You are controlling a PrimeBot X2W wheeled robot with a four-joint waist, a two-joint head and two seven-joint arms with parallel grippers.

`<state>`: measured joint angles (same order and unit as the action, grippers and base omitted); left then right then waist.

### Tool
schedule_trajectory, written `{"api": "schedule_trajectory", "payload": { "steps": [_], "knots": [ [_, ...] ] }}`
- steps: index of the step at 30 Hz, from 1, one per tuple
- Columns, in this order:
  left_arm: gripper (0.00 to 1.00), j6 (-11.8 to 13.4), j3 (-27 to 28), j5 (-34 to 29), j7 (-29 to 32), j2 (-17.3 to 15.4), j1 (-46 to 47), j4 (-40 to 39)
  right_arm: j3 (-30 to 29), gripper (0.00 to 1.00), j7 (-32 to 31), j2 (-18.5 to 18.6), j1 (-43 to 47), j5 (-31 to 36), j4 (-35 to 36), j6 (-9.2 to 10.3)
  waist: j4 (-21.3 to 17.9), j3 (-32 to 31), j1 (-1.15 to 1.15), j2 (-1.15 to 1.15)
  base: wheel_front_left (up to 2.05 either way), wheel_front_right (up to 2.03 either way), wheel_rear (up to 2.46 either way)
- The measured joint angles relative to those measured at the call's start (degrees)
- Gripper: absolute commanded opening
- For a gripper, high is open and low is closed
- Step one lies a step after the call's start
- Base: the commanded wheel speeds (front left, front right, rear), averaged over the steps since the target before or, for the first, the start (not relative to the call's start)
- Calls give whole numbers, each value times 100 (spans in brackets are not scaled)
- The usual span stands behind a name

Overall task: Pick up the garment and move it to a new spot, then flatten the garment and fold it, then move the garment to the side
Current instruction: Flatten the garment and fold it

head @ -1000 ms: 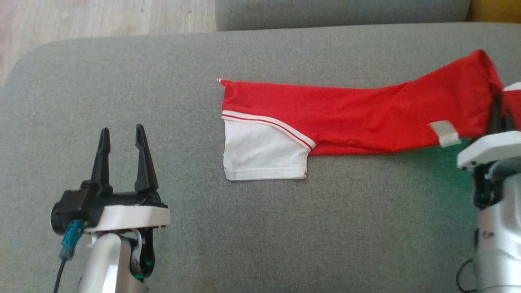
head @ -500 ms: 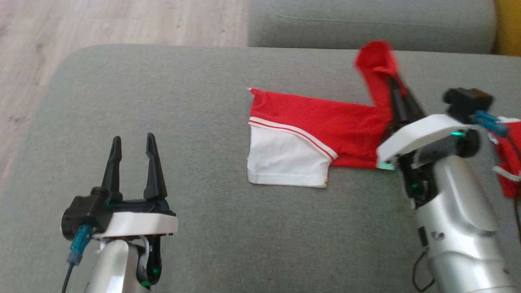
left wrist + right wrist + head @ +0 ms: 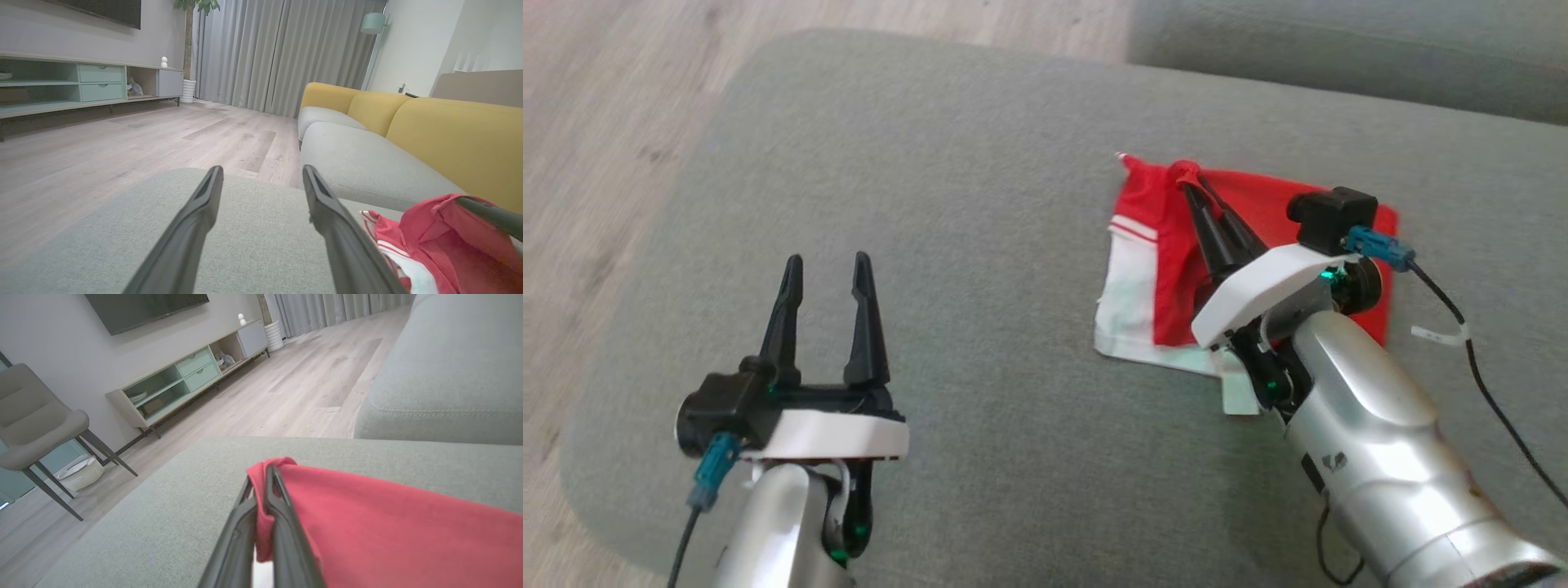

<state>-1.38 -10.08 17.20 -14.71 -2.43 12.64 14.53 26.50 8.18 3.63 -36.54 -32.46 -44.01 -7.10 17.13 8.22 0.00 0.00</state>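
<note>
Grey woven fabric covers the broad cushion point(image 3: 980, 163) that carries everything. On its right half, nearer the far edge than the near one, lies the garment point(image 3: 1172, 286) — red with a white panel and striped trim, doubled over on itself. The right arm point(image 3: 1372, 425) reaches across it from the near-right corner. The right gripper point(image 3: 1191, 189) is clamped tight on a small bunched tuck of red cloth just above the garment's far-left corner, and the right wrist view shows the fabric squeezed between the two fingers. The left gripper point(image 3: 827, 269) hovers with its fingers spread wide and nothing between them, over the cushion's near-left part, well apart from the cloth. A small pale label point(image 3: 1240, 396) pokes out at the garment's near edge beside the right wrist.

My reading is that a fold is being laid. The hold is only a pinch near the fingertips, so the cloth could slip out early and land crooked. Nothing pins the lower layer — a sideways pull may drag and rumple it. The forearm lying over the cloth could also snag the top layer when it withdraws.
</note>
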Motion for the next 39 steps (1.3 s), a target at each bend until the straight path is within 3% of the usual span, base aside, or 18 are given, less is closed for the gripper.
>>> {"api": "schedule_trajectory", "payload": {
  "steps": [7,16,17,18,19,24,30,34,39],
  "knots": [
    [100,67,-121,111,0,3,62,-2,336,0,353,7,-417,-210,-675,0,271,300,1,0,0,0,0],
    [100,89,-144,114,0,3,117,13,1414,0,358,18,-393,-666,-801,0,283,349,1,0,0,0,0],
    [100,89,-143,113,0,3,116,24,1532,18,321,16,-352,-702,-793,0,265,335,1,0,0,0,0],
    [100,93,-140,113,0,2,115,32,1657,71,288,16,-305,-726,-779,0,241,321,0,0,0,0,0],
    [100,96,-132,113,0,1,115,35,1788,100,253,20,-255,-736,-742,0,212,307,0,0,0,0,0],
    [100,86,-77,91,0,2,110,114,2245,100,60,16,-109,-855,-374,0,-2,216,0,0,0,0,0],
    [100,78,138,14,0,2,104,122,2178,100,98,19,-173,-899,-53,0,-335,87,0,0,0,0,0],
    [100,30,332,-12,0,3,97,32,1678,100,392,11,-288,-751,109,0,-654,-34,0,0,0,0,0],
    [100,35,527,-12,0,3,44,-127,193,100,603,9,-382,163,29,0,-1090,-146,0,0,0,0,0]
  ]
}}
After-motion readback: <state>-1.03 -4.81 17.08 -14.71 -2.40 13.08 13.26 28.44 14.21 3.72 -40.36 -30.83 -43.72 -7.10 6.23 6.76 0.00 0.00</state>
